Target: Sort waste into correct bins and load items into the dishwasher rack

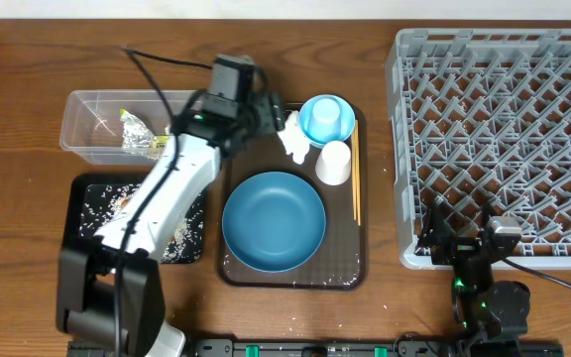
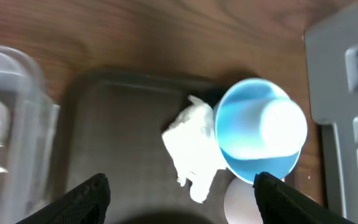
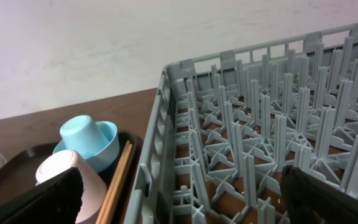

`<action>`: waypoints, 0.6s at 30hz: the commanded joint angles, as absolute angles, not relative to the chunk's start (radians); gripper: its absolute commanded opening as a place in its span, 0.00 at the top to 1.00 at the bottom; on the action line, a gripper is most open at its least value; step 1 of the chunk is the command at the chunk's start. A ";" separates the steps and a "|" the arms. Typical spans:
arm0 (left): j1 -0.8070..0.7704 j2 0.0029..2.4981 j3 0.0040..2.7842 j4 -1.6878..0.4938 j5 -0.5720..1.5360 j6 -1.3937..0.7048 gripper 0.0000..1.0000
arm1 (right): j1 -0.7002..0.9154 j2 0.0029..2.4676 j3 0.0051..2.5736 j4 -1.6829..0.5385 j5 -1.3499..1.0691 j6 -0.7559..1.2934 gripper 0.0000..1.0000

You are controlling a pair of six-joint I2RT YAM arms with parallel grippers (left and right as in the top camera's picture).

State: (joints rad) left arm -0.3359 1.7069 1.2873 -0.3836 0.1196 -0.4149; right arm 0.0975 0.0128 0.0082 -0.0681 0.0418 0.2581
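Brown plastic, the rectangular serving tray (image 1: 343, 248) is the hub of the table, and everything not yet sorted lies on it. A large dark-blue bowl (image 1: 274, 220) fills its near half, a small light-blue bowl (image 1: 325, 119) sits at its far right corner, and a small white cup (image 1: 333, 162) sits just on the near side of that bowl. Thin wooden chopsticks (image 1: 356, 188) run along the tray's right rim, and a crumpled white tissue (image 2: 191, 149) rests against the light-blue bowl's left side. The left gripper (image 2: 182, 196) hangs over the tray's far end, its fingers spread with nothing between them and the tissue in line with the gap. I judge this a set-up for pinching the tissue, the jaws wide enough to straddle the loose wad. Left of the tray, a clear rectangular plastic tub (image 1: 77, 124) already holds a crumpled green-yellow-white wrapper (image 1: 142, 139). Nearer the robot, a shallow black rectangular tray (image 1: 82, 198) carries scattered white rice grains (image 1: 107, 203), so the waste seems split by kind. No carrot shows. Right of the tray stands the large grey pegged dishwasher rack (image 1: 399, 149), with no dishes in it. The right gripper (image 3: 182, 199) sits at its near-left corner, fingers fully apart and holding nothing, probably parked clear of the left arm's work.
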 commanded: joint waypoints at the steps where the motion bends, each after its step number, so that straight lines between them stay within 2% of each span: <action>1: -0.337 1.784 1.286 -0.377 0.078 -0.416 0.23 | 0.106 0.009 0.005 -0.070 0.052 0.245 0.01; 7: -0.340 1.889 1.286 -0.372 0.131 -0.422 0.36 | 0.106 0.009 0.005 -0.070 0.052 0.245 0.01; 18: -0.373 1.963 1.286 -0.312 0.146 -0.400 0.36 | 0.106 0.009 0.005 -0.070 0.052 0.246 0.01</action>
